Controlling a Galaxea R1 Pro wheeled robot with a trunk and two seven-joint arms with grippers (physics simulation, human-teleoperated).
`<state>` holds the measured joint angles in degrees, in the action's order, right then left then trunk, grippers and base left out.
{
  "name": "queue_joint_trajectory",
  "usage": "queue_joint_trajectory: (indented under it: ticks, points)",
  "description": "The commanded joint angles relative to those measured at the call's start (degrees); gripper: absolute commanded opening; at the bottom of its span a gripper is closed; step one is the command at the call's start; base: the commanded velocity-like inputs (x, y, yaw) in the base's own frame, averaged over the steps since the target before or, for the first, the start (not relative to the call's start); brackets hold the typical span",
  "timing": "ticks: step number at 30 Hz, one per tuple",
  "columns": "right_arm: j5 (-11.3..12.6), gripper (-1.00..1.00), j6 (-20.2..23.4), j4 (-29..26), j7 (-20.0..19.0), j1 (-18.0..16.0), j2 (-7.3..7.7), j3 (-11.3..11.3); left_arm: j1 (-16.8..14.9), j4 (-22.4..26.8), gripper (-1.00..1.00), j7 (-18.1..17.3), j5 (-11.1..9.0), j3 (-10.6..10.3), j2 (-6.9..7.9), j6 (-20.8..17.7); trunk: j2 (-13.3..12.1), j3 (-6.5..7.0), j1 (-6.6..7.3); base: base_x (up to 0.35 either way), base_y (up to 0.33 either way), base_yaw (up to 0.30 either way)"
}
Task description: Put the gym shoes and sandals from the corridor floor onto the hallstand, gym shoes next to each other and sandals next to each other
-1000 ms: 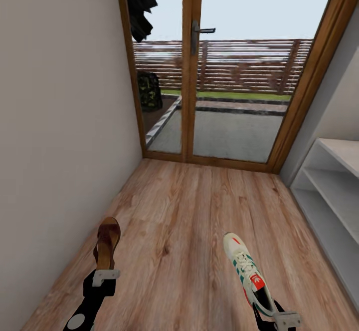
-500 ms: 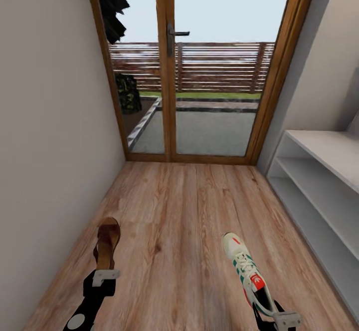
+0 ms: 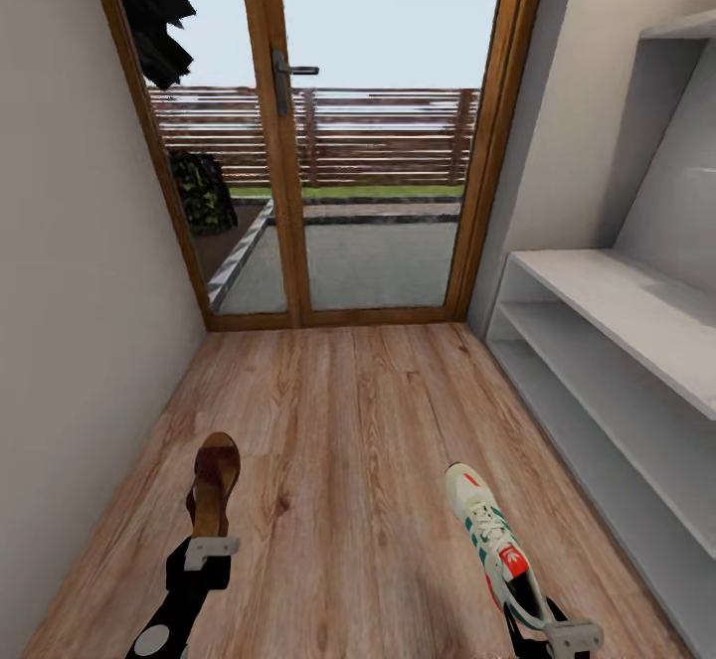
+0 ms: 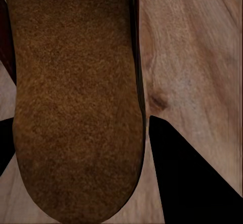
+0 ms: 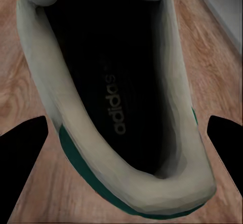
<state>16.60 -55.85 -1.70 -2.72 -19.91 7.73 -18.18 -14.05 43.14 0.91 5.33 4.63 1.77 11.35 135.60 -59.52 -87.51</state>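
Note:
In the head view a brown sandal [image 3: 214,485] is held above the wood-plank corridor floor [image 3: 348,420], toe pointing away, with my left gripper [image 3: 211,547] shut on its heel end. A white gym shoe [image 3: 492,538] with green stripes and a red patch hangs from my right gripper [image 3: 562,629], which is shut on its heel. The left wrist view shows the sandal's suede footbed [image 4: 76,92] between the dark fingers [image 4: 192,183]. Seen from the right wrist, the gym shoe's dark inside [image 5: 114,87] lies between two fingertips [image 5: 23,153]. The pale-grey hallstand [image 3: 617,336] stands along the right wall.
A glazed wooden door [image 3: 288,142] with a handle closes the corridor's far end. A plain wall [image 3: 70,271] runs along the left. Stepped grey wall shelves [image 3: 686,122] rise above the hallstand. Open floor lies between me and the door.
The whole view has swung to the right, bringing more of the hallstand into the picture. Both grippers and the shoes they hold keep their places relative to me.

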Motion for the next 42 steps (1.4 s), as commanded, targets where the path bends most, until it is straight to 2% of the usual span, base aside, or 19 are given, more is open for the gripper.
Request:
queue_joint_trajectory:
  ticks: [1,8,18,42]
  points:
    - [0.6,-1.00,-0.1,0.0,-0.3,0.0,0.00,-0.3,0.0,0.0,-1.00,0.1,0.7,0.1,-0.01,0.2,0.0,-0.01,0.01,0.000,0.000,-0.288]
    - [0.6,-1.00,-0.1,0.0,-0.3,0.0,-0.02,-0.4,0.0,0.0,-1.00,0.1,0.7,0.0,-0.01,0.2,0.0,0.19,0.01,0.000,0.055,-0.288]
    - [0.6,-1.00,-0.1,0.0,-0.3,0.0,-0.04,-0.4,0.0,0.0,-1.00,0.1,0.7,0.0,-0.01,0.2,0.0,0.33,0.01,0.000,0.212,-0.292]
    - [0.6,-1.00,-0.1,-0.1,-0.3,0.0,-0.03,-0.4,0.0,-0.1,-1.00,0.1,0.7,0.0,-0.01,0.2,0.0,0.33,0.01,0.000,0.009,-0.300]
